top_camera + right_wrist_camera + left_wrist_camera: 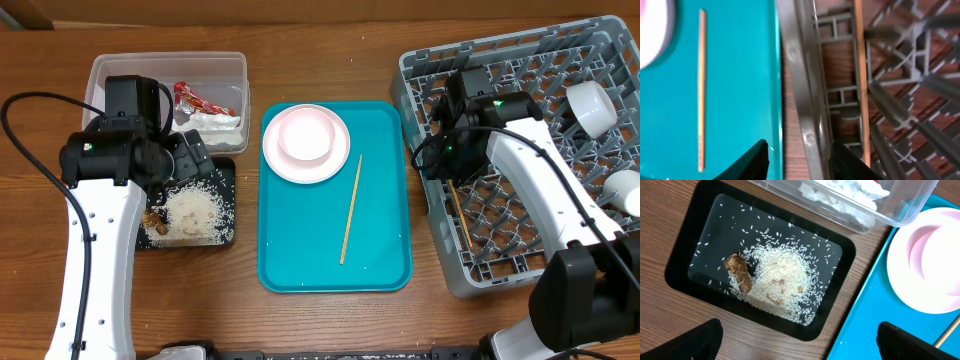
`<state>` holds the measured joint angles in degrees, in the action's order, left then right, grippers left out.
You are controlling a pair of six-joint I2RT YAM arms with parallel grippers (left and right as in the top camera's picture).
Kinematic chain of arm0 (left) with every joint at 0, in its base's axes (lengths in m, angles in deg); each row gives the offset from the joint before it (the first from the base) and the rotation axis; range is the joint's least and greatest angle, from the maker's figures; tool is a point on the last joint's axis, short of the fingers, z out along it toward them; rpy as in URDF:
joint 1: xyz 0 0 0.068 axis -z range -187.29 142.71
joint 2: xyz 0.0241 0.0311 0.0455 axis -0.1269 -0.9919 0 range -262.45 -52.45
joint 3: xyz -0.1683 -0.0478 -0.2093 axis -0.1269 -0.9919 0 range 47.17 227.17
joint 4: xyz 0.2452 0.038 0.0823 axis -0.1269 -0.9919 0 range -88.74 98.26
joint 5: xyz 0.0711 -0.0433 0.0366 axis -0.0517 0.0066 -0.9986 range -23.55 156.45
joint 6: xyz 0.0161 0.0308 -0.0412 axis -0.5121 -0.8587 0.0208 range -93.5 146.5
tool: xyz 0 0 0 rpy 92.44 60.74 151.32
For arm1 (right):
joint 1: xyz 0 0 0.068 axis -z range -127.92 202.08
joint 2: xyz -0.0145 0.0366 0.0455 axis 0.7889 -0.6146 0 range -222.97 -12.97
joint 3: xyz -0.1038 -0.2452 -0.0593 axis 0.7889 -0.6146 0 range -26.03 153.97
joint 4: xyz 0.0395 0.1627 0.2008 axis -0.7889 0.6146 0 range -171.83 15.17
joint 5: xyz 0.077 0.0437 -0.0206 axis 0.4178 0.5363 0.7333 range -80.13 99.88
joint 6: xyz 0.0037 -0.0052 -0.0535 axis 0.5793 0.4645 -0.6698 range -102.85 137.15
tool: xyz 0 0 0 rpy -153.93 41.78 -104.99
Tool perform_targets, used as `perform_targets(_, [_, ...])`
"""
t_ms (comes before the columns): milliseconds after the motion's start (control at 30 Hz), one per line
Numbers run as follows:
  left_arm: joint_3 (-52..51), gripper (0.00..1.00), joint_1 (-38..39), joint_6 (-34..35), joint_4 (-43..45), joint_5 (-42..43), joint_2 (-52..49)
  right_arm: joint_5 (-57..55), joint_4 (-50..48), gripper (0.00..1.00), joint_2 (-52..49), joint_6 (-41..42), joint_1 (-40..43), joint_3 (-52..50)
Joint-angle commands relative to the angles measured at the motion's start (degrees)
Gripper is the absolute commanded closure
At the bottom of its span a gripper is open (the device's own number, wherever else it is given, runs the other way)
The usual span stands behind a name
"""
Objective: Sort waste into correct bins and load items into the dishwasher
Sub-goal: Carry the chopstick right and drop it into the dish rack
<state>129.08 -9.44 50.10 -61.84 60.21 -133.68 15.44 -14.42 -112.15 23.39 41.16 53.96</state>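
The clear tub [110, 75] holds a red wrapper [192, 98] and white tissue [215, 125]. The black tray [685, 255] holds rice [780, 280] and a brown scrap [740, 272]. My left gripper [797, 342] is open and empty above the black tray's far edge. A white plate [305, 160] with a bowl [305, 133] and one chopstick [350, 210] lie on the teal tray. A second chopstick [858, 75] lies in the grey rack [800, 75]. My right gripper [800, 160] is open and empty, straddling the rack's left wall.
The teal tray [300, 250] lies between the black tray and the rack. A white bowl [592, 108] and a small cup [625, 190] sit at the rack's right side. Upright pegs fill the rack.
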Motion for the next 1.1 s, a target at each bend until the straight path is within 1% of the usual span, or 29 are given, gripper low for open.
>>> perform_targets(0, [0.7,0.0,-0.2,0.4,0.1,-0.1,0.0,-0.6,-0.8,0.57,0.0,1.5,-0.2,-3.3])
perform_targets(100, [0.7,0.0,-0.2,0.4,0.1,-0.1,0.0,0.7,-0.8,0.58,0.0,1.5,-0.2,-4.6])
perform_targets(333, [0.7,0.0,-0.2,0.4,0.1,-0.1,0.0,11.6,-2.9,0.57,0.0,1.5,-0.2,-4.5])
perform_targets(600, [0.7,0.0,-0.2,0.4,0.1,-0.1,0.0,11.7,-2.9,0.56,0.0,1.5,-0.2,-4.5])
perform_targets(700, [0.7,0.0,-0.2,0.4,0.1,-0.1,0.0,11.4,-2.9,0.53,0.0,1.5,-0.2,-4.3])
perform_targets(733, [0.7,0.0,-0.2,0.4,0.1,-0.1,0.0,10.4,-2.8,0.52,0.0,1.5,-0.2,-3.6])
perform_targets(800, [0.7,0.0,-0.2,0.4,0.1,-0.1,0.0,4.9,-2.2,0.47,0.1,1.5,-0.2,0.3])
perform_targets(867, [0.7,0.0,-0.2,0.4,0.1,-0.1,0.0,0.7,-1.1,0.46,0.1,1.6,-0.2,4.6])
perform_targets(933, [0.7,0.0,-0.2,0.4,0.1,-0.1,0.0,-0.9,0.0,0.46,0.1,1.6,-0.2,8.9])
perform_targets(1000, [0.7,0.0,-0.2,0.4,0.1,-0.1,0.0,1.0,0.9,0.46,0.1,1.5,-0.7,13.1])
perform_targets(1067, [0.7,0.0,-0.2,0.4,0.1,-0.1,0.0,8.1,0.9,0.45,0.0,1.5,-2.3,13.0])
